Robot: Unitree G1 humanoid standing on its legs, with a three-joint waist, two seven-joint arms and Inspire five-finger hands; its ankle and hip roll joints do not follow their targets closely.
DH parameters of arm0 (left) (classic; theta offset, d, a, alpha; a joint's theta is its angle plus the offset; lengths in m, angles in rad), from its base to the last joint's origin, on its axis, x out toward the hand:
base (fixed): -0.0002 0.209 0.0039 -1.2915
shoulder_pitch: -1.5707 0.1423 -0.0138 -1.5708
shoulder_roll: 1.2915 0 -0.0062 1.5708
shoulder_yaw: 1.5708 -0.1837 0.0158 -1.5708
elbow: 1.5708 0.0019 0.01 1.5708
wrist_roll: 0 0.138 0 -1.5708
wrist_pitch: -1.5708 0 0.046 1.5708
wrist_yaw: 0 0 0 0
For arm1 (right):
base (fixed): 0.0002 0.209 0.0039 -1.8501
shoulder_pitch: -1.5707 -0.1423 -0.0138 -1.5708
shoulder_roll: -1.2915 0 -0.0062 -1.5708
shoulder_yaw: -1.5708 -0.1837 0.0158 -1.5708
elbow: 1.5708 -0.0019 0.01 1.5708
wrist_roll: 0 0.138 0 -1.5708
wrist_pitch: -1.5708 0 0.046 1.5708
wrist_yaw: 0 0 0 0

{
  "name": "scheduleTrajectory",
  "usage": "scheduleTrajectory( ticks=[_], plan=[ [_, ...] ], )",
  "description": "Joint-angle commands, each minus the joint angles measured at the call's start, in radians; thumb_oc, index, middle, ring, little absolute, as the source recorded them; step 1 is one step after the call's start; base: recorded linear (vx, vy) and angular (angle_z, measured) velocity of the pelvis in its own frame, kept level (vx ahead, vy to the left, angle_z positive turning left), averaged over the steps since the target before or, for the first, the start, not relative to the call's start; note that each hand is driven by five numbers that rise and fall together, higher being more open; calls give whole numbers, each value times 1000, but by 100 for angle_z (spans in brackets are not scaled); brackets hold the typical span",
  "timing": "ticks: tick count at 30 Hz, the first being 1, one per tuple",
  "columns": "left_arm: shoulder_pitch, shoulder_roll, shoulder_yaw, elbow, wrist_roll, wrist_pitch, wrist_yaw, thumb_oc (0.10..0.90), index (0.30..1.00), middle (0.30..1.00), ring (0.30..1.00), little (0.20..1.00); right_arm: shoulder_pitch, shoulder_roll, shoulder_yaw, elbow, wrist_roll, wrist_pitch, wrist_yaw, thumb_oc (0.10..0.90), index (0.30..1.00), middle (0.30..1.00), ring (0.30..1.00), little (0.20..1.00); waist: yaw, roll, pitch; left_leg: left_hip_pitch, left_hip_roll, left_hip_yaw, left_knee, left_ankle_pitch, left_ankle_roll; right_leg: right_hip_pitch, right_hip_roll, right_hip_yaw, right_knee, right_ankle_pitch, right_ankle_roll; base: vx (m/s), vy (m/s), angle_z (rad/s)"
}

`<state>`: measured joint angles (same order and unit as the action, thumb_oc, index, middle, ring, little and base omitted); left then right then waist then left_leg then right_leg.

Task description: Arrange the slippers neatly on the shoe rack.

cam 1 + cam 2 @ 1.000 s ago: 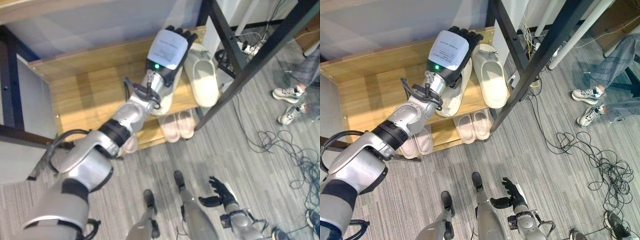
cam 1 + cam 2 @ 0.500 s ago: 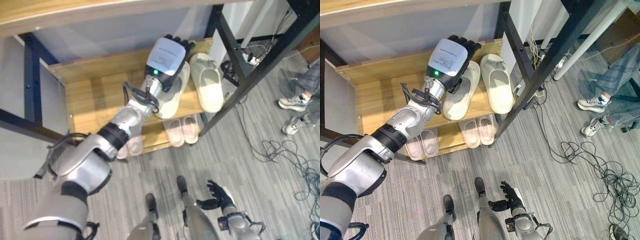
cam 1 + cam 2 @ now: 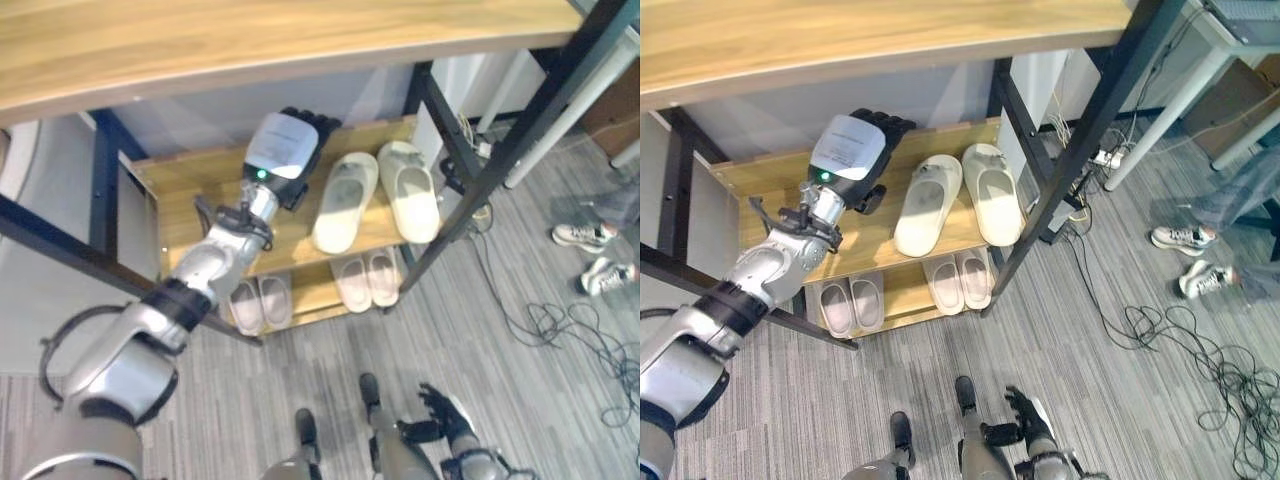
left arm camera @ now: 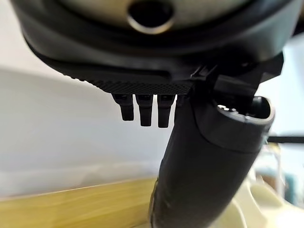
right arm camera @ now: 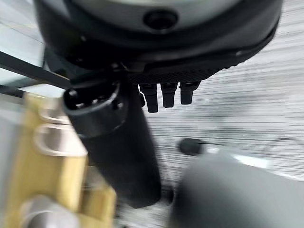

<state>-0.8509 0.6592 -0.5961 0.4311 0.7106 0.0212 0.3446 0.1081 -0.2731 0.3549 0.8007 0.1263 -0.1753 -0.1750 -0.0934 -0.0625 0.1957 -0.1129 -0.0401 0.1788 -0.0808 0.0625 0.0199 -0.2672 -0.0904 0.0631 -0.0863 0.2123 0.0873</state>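
Observation:
Two cream slippers [image 3: 345, 200] [image 3: 408, 190] lie side by side on the shoe rack's middle shelf [image 3: 185, 195], toes toward the back; the left one is angled slightly. My left hand [image 3: 285, 150] hovers over the shelf just left of them, open, holding nothing and clear of the slippers. In the left wrist view its thumb [image 4: 204, 166] stands out, with a cream slipper [image 4: 259, 209] beyond. Two pairs of pink slippers [image 3: 258, 303] [image 3: 366, 280] sit on the bottom shelf. My right hand [image 3: 440, 410] hangs low by the floor, open and empty.
The rack's top board [image 3: 250, 40] overhangs the shelves. A black metal post [image 3: 520, 140] slants past the rack's right end. Cables [image 3: 590, 330] trail over the grey floor to the right, where a person's sneakers [image 3: 580, 235] stand.
The camera has pulled back and now takes in the top board. My left hand has come off the left cream slipper and moved left along the shelf, and that slipper stays beside its mate.

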Motion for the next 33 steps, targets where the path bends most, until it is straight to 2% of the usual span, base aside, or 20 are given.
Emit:
scheduleTrajectory(
  ticks=[1,3,4,5,9,14,20,26,28,33],
  plan=[
    [-100,2,47,47,-17,-17,47,800,900,900,900,900,-1,-37,-19,-31,-19,-35,0,800,900,900,900,900,8,70,-52,-37,14,-107,-6,-74,-22,107,18,-35,40,-190,64,-37,-37,3],
    [-70,-23,63,67,-32,-20,52,800,900,900,900,900,5,-29,-12,-27,-7,-34,14,800,900,900,900,900,9,68,-51,-36,14,-108,-6,-70,-22,112,19,-39,36,-188,62,-27,-32,7],
    [-25,-66,84,79,-61,-30,71,800,900,900,900,900,3,-22,-7,-12,16,-39,28,800,900,900,900,900,8,66,-55,-35,15,-109,-6,-70,-23,113,20,-42,33,-188,59,-5,-13,13],
    [-25,-66,84,79,-60,-30,71,800,900,900,900,900,4,-22,-6,-12,16,-39,28,800,900,900,900,900,8,66,-55,-35,15,-110,-6,-70,-23,113,20,-42,33,-188,59,-6,-16,11],
    [95,-190,124,84,-176,-58,62,800,900,900,900,900,10,-16,-18,-22,56,-45,39,800,900,900,900,900,6,59,-65,-35,18,-114,-6,-66,-22,112,23,-39,33,-187,51,1,-7,2],
    [145,-256,134,73,-262,-81,43,800,900,900,900,900,9,-15,-30,-25,60,-37,41,800,900,900,900,900,6,63,-70,-35,20,-118,-6,-66,-23,111,25,-38,30,-184,50,4,-5,1],
    [214,-331,146,-18,-479,-139,-6,800,900,900,900,900,29,-26,-43,-65,66,-28,48,800,900,900,900,900,2,76,-74,-27,19,-120,-6,-64,-22,115,26,-36,31,-183,47,0,0,0],
    [225,-407,106,-43,-604,-154,-58,800,900,900,900,900,33,-34,-44,-73,63,-18,54,800,900,900,900,900,-6,92,-75,-19,18,-118,-6,-66,-21,120,23,-33,33,-183,47,0,0,0],
    [210,-444,108,-28,-664,-151,-40,800,900,900,900,900,26,-30,-40,-75,66,-13,50,800,900,900,900,900,-9,98,-72,-19,17,-118,-6,-62,-21,118,23,-33,32,-180,47,0,0,0],
    [134,-511,83,23,-712,-144,-28,800,900,900,900,900,22,-51,-31,-104,61,-11,43,800,900,900,900,900,-24,110,-69,-20,16,-108,-6,-61,-21,113,21,-24,26,-174,49,2,0,-1]
  ],
)
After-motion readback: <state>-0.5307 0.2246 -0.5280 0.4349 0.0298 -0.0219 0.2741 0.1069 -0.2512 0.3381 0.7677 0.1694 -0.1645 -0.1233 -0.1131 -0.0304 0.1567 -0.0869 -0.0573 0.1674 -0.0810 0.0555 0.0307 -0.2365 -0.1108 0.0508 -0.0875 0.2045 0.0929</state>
